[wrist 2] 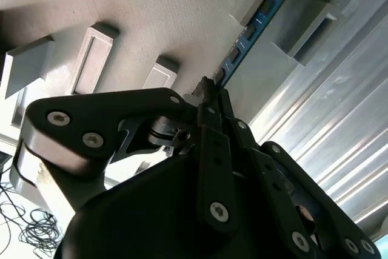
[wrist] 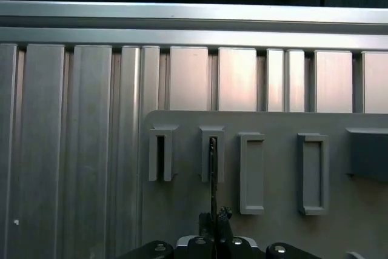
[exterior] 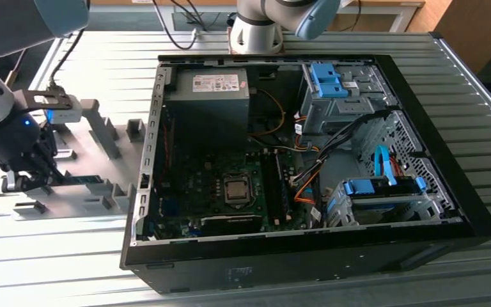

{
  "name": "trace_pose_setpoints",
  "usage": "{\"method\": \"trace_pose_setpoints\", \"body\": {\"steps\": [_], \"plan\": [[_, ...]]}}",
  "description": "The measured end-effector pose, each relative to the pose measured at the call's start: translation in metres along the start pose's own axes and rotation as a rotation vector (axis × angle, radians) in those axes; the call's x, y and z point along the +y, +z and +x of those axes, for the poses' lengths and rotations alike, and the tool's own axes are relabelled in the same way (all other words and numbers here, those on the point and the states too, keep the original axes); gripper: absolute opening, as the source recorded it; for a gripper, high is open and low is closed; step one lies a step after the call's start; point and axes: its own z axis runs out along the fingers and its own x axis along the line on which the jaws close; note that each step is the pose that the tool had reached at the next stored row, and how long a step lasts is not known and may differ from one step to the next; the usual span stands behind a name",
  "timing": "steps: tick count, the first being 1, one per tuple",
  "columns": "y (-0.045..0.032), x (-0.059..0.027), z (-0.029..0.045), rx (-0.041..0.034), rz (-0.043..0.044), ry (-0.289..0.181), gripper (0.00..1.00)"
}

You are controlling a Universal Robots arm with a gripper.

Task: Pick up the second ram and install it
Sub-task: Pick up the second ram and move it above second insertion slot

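Bench: ribbed aluminium slats, bright and hard. They fill the lower left of the exterior view, and a stick dropped here would bounce or skid.
Computer case: black sheet-metal box lying open in the middle of the exterior view, crowded with cables. I judge its rim and the loose wiring could catch a long thin part carried over them.
Holder plate: flat matte grey slab at the left of the exterior view.
Holder blocks: grey plastic, boxy, with narrow rectangular slots that stand up from the plate. A pull that is not straight could jam the stick against a slot wall.
Gripper: black jointed metal links with bolt heads. The fingers look pressed together on the near end of the stick, pinching its thin edge. With so little board between the pads, I judge it could pivot or slip.
Second ram: a thin, flat, blue-green board with black chips. It runs toward the upper right of the second wrist view, with its far end at a holder slot. In the first wrist view it is a dark edge-on line at lower centre. It is rigid but brittle, so twisting it could crack it.
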Motion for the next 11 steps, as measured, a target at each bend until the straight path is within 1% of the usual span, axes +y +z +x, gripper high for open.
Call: {"method": "trace_pose_setpoints", "body": {"steps": [10,11], "plan": [[-0.0209,0.0001,-0.0005,-0.0001,-0.0009,0.000,0.14],[-0.0284,0.0001,-0.0006,0.0000,-0.0019,0.000,0.14]]}}
